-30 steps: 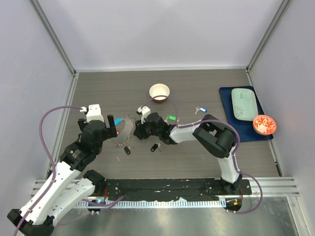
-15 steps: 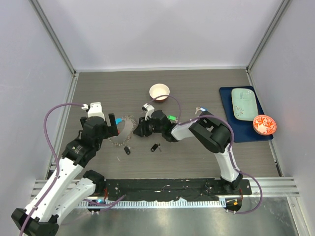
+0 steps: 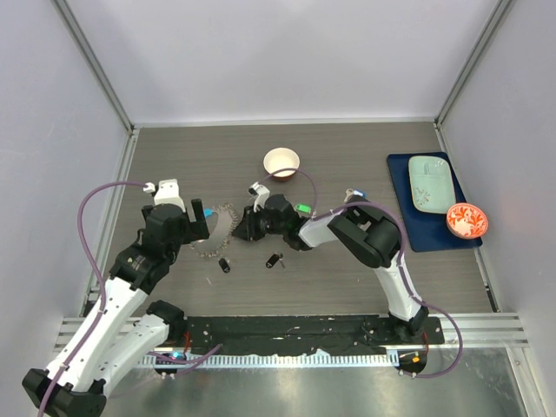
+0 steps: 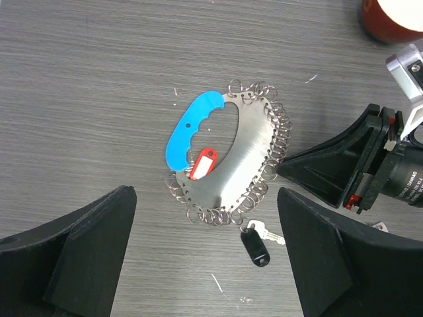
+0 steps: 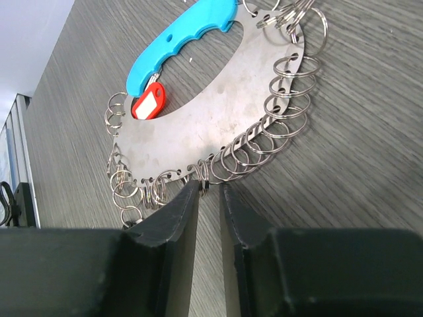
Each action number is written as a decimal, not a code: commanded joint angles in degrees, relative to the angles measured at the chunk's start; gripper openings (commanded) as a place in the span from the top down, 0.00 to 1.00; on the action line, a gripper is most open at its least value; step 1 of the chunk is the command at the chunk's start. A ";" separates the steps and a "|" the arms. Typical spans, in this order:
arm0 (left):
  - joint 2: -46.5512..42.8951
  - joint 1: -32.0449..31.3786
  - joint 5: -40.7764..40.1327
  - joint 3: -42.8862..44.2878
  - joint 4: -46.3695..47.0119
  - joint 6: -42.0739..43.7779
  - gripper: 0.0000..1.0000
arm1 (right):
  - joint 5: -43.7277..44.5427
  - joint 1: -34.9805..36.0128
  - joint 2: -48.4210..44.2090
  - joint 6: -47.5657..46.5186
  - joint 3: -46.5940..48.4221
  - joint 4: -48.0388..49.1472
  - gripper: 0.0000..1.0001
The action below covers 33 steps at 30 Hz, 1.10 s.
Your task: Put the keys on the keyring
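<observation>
Grey wood-grain worktop (image 4: 79, 99): the keyring (image 4: 248, 152) lies flat, a red-tagged key (image 4: 203, 164) at its opening and a black-tagged key (image 4: 254, 246) just beside it. Above, the left claw (image 4: 205, 198) hangs wide open; the right claw (image 5: 209, 188), narrowly parted, straddles one edge ring.

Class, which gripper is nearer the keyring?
Right. The right gripper has its tips at the rim of the keyring, among its small rings. The left gripper hovers open above it, clearly apart.
</observation>
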 commanded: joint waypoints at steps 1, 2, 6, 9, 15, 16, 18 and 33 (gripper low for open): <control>0.14 0.67 1.55 0.01 2.66 0.42 0.08 | -0.24 -0.01 1.10 0.20 1.88 0.74 0.76; 0.14 0.67 1.64 -0.07 2.66 0.42 0.08 | -0.50 -0.01 1.19 0.29 2.06 0.66 0.76; 0.22 1.02 2.34 -0.07 2.84 0.33 0.07 | -0.51 -0.01 0.84 0.81 2.23 0.66 0.76; 0.31 1.20 2.70 -0.16 2.84 0.33 0.08 | 0.11 0.16 0.32 0.73 1.36 1.62 0.77; 0.22 1.90 3.75 -0.07 3.10 0.33 0.08 | 3.45 1.30 -1.79 -2.96 0.91 1.27 0.80; 0.14 1.99 3.93 -0.16 3.10 0.42 0.07 | 3.89 1.57 -2.14 -3.66 1.00 0.75 0.79; 0.22 2.16 4.19 -0.16 3.10 0.33 0.07 | 5.12 2.35 -3.02 -5.59 1.26 0.13 0.80; -0.22 2.87 5.42 -0.34 3.45 0.42 0.08 | 5.65 3.77 -4.00 -8.59 3.11 -0.93 0.70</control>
